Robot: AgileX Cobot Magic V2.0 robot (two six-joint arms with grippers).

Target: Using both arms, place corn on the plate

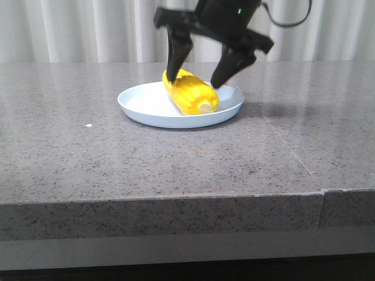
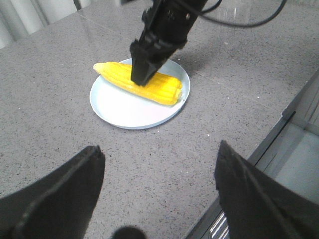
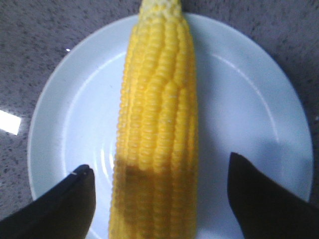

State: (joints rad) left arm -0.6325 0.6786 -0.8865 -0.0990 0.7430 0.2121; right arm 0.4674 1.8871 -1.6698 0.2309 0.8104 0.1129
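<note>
Left gripper (image 2: 157,194): fingers part open, nothing between them; hangs over bare table, well short of the plate, on the side toward the table's edge. Seen only in its own wrist view.

Table (image 1: 88,158): grey speckled stone top, a seam running across its right part. One small white speck lies left of the plate.

Plate (image 1: 140,100): round, very pale blue, low rim; sits flat on the table, near the middle. All else is placed from it.

Corn (image 1: 190,95): yellow cob lying on the plate, on its right half in the front view, pale cut end toward the camera. Its tapered tip reaches to, or just past, the plate's far rim. Rows of kernels plain in the right wrist view (image 3: 158,129).

Right gripper (image 1: 195,76): directly above the plate, straddling the corn. Fingers parted, one on each side of the cob, with clear gaps showing in the right wrist view (image 3: 158,206); not clamped on it. The near fingertip stands at the cob's top in the left wrist view (image 2: 142,74); whether it touches, cannot tell.
</note>
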